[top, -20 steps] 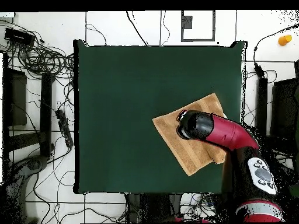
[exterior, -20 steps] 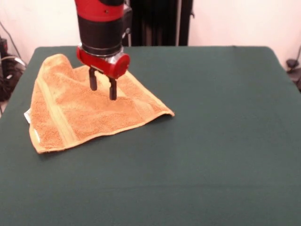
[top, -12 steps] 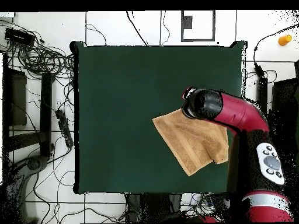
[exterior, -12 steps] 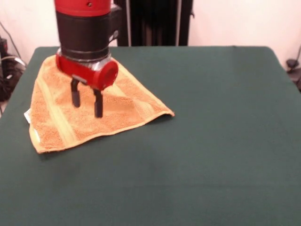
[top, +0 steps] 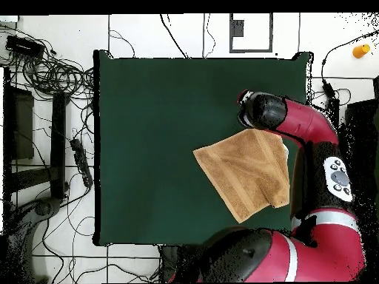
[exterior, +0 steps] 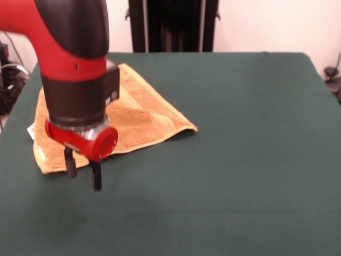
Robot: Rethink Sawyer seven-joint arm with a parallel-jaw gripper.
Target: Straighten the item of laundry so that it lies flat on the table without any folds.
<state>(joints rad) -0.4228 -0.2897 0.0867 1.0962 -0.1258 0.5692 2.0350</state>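
The front view looks low across the dark green cloth-topped table [exterior: 250, 160]; the overhead view looks straight down, framing the whole table [top: 163, 148] and surrounding floor.

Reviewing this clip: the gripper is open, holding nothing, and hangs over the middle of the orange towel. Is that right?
Not the position. In the front view the open, empty gripper hangs by the towel's near corner, over the table, not over the towel's middle.
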